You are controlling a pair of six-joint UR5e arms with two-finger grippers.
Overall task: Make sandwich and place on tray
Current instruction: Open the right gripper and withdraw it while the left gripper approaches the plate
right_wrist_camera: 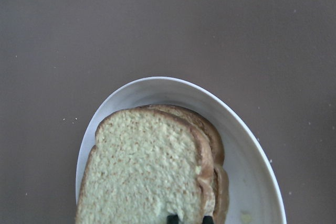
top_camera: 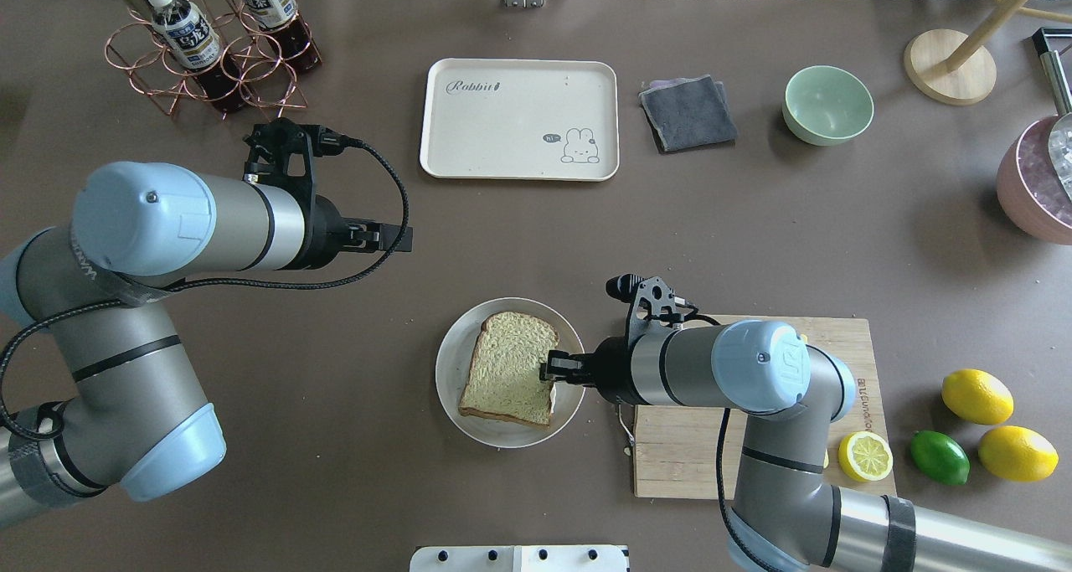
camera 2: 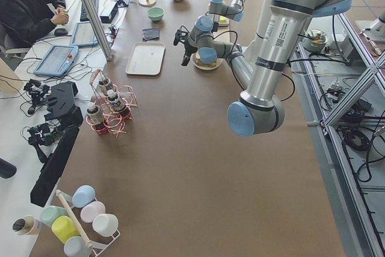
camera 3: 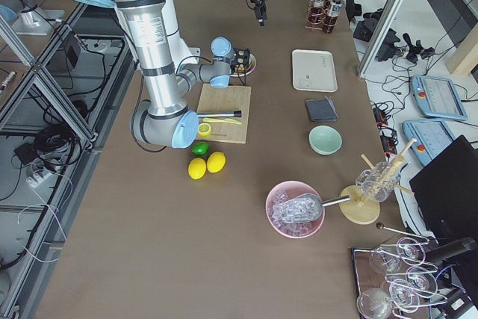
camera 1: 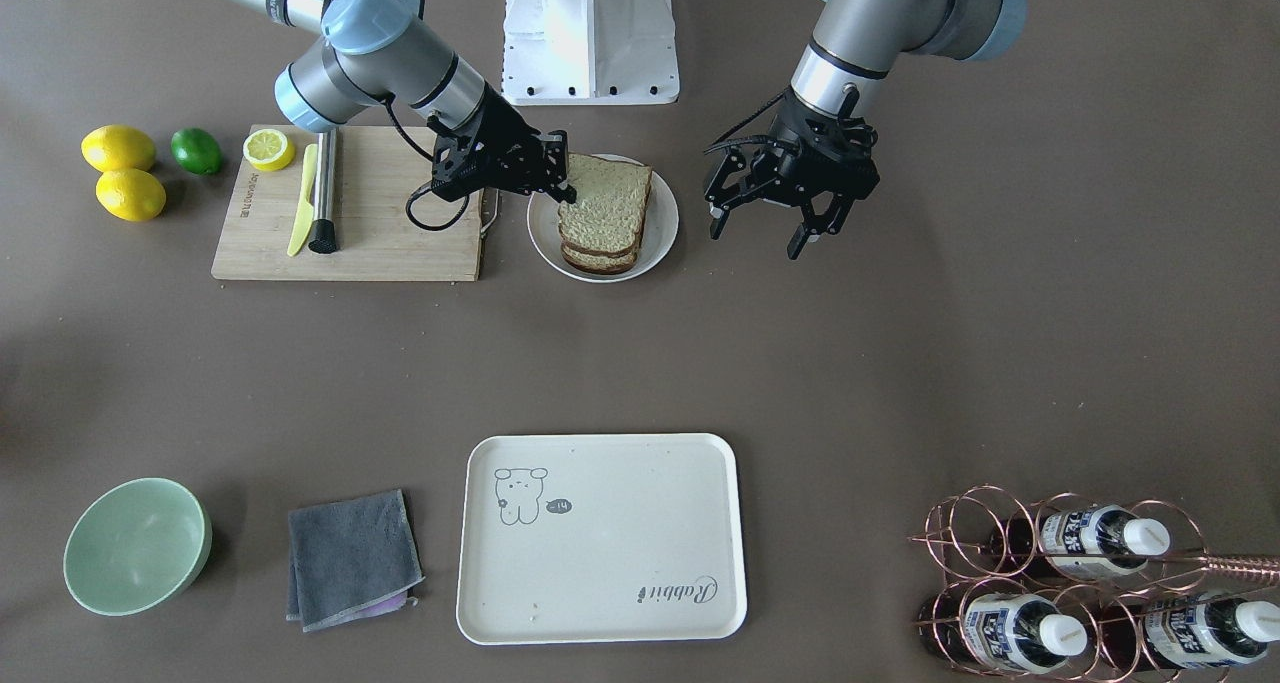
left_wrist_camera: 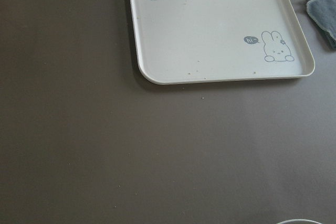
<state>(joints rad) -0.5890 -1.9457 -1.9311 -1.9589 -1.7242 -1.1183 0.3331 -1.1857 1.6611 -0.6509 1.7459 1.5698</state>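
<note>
The sandwich [camera 1: 605,208] lies on a round white plate [camera 1: 660,233]. It shows as two stacked bread slices, and the egg is hidden. My right gripper [camera 1: 562,175] reaches in from the cutting board side. Its fingers stand close together, pinched on the sandwich's near edge [top_camera: 511,363]. In the right wrist view the fingertips [right_wrist_camera: 173,217] sit on the bread [right_wrist_camera: 147,171]. My left gripper [camera 1: 760,238] is open and empty, and hovers over bare table beside the plate. The cream tray [camera 1: 600,538] lies empty across the table, also in the left wrist view [left_wrist_camera: 210,35].
A wooden cutting board [camera 1: 400,233] next to the plate holds a lemon half [camera 1: 268,149], a yellow knife [camera 1: 302,203] and a steel rod [camera 1: 325,188]. Lemons [camera 1: 125,171] and a lime [camera 1: 196,150] lie beyond it. A green bowl [camera 1: 135,545], a grey cloth [camera 1: 352,559] and a bottle rack [camera 1: 1090,583] flank the tray.
</note>
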